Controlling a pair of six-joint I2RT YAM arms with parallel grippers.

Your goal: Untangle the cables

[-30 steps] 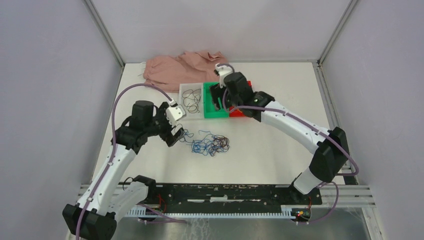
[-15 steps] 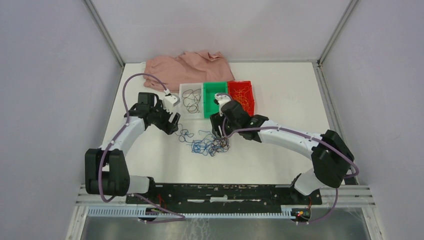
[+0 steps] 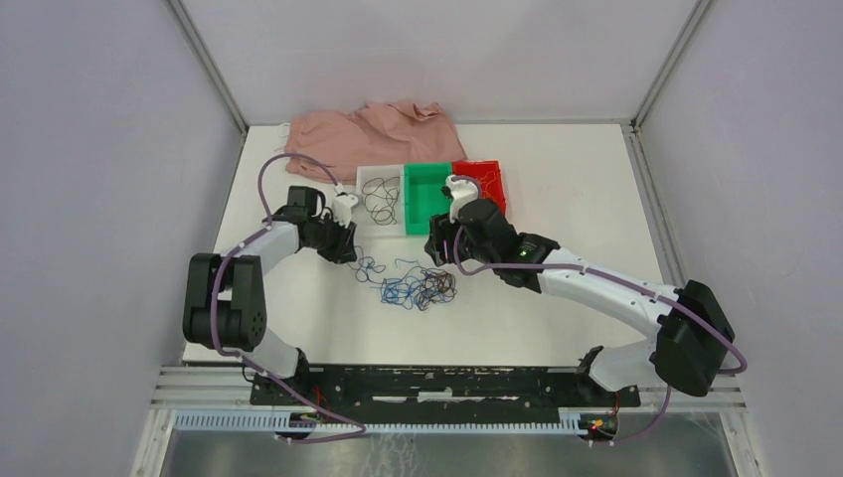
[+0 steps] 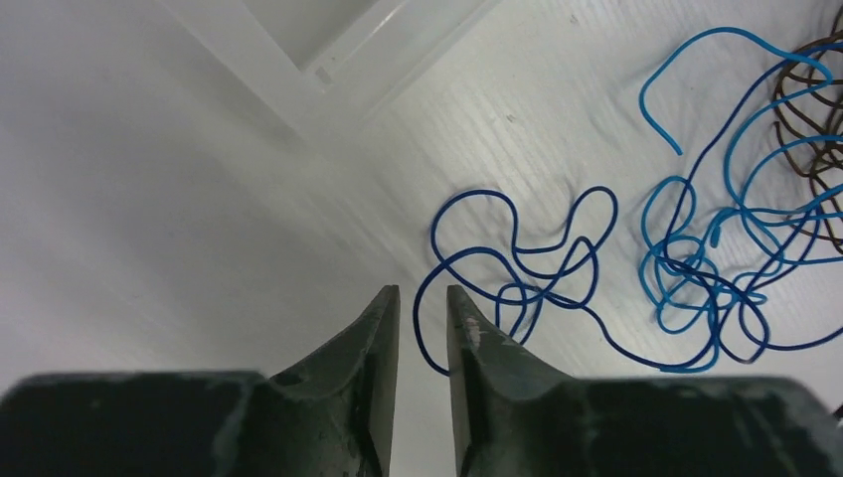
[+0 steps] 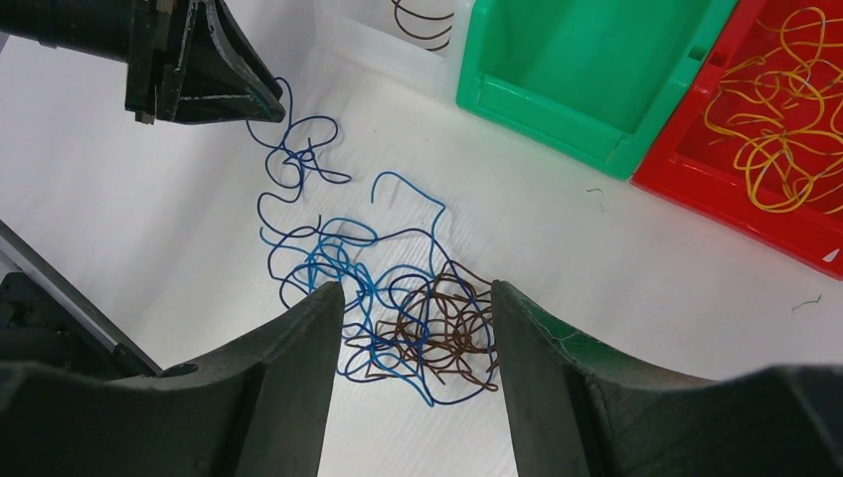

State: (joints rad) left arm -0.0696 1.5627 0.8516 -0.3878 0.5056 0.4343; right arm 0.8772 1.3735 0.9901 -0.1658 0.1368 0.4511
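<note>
Jaws: left gripper point(image 4: 422, 298) barely parted, right gripper point(image 5: 416, 293) wide above cables point(image 3: 418, 286)

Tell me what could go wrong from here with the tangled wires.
1. The left gripper has only the end of the dark blue wire between its narrowly parted fingers; the thin strand may slip out when pulled.
2. That wire loops through the light blue strands, so pulling could drag the whole heap.
3. The open right gripper hangs over the brown bunch, which is interlaced with blue; closing may grab both colours.
</note>
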